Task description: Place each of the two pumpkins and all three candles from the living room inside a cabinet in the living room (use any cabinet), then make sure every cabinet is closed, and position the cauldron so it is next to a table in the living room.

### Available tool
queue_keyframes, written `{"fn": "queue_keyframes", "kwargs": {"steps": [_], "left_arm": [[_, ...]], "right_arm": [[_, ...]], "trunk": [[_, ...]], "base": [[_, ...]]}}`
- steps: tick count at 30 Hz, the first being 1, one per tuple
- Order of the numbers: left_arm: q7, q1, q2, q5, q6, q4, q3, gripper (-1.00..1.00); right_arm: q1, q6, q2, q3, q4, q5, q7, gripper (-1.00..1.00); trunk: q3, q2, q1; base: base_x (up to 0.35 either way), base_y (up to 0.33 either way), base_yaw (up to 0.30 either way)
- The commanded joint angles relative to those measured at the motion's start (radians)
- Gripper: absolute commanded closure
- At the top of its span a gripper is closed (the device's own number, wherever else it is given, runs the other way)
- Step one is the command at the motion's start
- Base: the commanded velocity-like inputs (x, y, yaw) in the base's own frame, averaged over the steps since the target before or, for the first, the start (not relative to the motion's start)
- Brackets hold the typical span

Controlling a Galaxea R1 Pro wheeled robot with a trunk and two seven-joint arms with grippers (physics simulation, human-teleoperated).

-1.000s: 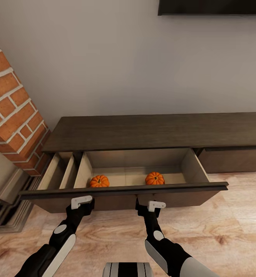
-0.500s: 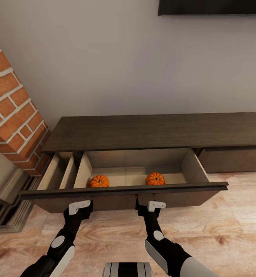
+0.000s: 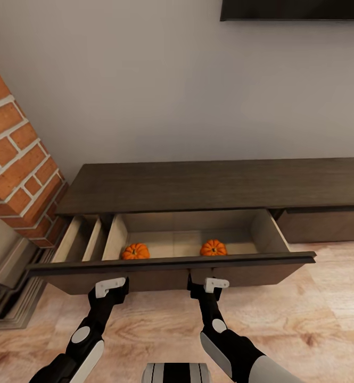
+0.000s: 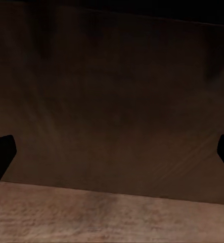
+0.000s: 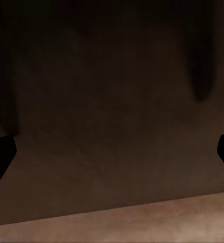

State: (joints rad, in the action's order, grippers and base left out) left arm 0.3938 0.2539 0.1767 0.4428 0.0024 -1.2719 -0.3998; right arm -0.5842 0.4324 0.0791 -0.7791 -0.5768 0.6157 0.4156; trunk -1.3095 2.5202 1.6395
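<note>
Dark-brown cabinet (image 3: pixel 198 183), drawer (image 3: pixel 171 263) pulled out; two pumpkins (image 3: pixel 136 251) (image 3: pixel 213 247) lie near its front edge, well apart. Left gripper (image 3: pixel 111 288) and right gripper (image 3: pixel 208 285) sit just before the drawer front, jaws apart. Risk: an uneven push could skew the drawer or roll the pumpkins.

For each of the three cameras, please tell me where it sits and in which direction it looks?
Head view: high, looking down at the long dark brown wooden cabinet, open drawer holding two orange pumpkins; both arms show.
Left wrist view: near the left tool, facing the dark drawer front; fingertips show.
Right wrist view: near the right tool, likewise.
Both wrist views share the drawer front and wooden floor.
</note>
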Motion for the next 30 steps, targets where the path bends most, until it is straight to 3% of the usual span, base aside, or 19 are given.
{"fn": "queue_keyframes", "kwargs": {"steps": [1, 30], "left_arm": [[0.008, 0.001, 0.002, 0.007, 0.000, -0.001, -0.004, -1.00], [0.008, 0.001, 0.004, 0.007, -0.001, -0.001, -0.002, -1.00]], "right_arm": [[-0.002, 0.007, -0.001, -0.008, 0.000, 0.010, 0.006, -1.00], [-0.002, 0.006, -0.001, -0.008, 0.000, 0.009, 0.006, -1.00]], "trunk": [[-0.001, 0.000, 0.000], [-0.001, 0.000, 0.000]], "base": [[0.123, 0.000, 0.000], [0.145, 0.007, 0.000]]}}
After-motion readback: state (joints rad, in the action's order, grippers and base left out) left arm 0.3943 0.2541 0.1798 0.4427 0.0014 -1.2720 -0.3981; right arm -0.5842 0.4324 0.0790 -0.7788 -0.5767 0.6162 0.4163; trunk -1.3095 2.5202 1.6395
